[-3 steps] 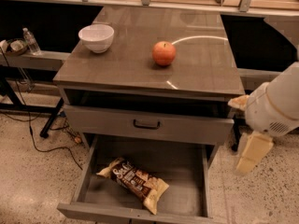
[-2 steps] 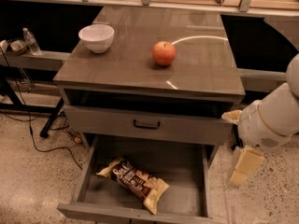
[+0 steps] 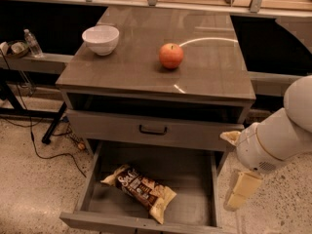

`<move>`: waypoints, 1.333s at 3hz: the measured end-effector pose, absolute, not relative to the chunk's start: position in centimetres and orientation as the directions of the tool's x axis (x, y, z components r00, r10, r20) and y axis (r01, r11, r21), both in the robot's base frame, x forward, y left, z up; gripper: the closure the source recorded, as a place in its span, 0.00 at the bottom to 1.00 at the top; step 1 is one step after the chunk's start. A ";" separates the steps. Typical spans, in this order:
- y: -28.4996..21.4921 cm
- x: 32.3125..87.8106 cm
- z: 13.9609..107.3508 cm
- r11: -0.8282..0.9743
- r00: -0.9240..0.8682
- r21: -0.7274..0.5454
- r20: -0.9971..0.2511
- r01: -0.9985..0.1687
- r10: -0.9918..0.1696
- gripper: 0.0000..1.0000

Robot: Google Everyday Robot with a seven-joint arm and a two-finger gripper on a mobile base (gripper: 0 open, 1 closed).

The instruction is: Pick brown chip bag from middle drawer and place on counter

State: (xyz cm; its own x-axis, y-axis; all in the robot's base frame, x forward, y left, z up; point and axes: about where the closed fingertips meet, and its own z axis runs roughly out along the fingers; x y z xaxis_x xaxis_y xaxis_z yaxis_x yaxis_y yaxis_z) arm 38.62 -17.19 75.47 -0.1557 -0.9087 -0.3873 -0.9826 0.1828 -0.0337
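Note:
The brown chip bag (image 3: 140, 191) lies flat on the floor of the pulled-out middle drawer (image 3: 195, 194), left of centre, slanting toward the front. The counter (image 3: 209, 77) is the glossy top of the grey cabinet above it. My gripper (image 3: 240, 193) hangs from the white arm (image 3: 278, 140) just outside the drawer's right wall, at about the drawer's height. It points down, is to the right of the bag and is not touching it. It holds nothing that I can see.
A red apple (image 3: 171, 55) and a white bowl (image 3: 101, 39) stand on the counter. A closed drawer front with a black handle (image 3: 153, 130) sits above the open drawer. A water bottle (image 3: 33, 43) stands on a shelf at the left, and cables (image 3: 44, 150) lie on the floor.
My arm and gripper have moved left and down, closer to the open drawer's right side. The bag, apple and bowl have not moved.

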 end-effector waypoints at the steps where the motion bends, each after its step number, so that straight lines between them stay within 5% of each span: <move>1: -16.9 39.5 75.0 0.222 -0.179 -0.055 -0.419 -0.974 -0.890 0.00; 4: -9.4 46.0 62.8 0.326 -0.288 0.039 -0.574 -0.944 -0.767 0.00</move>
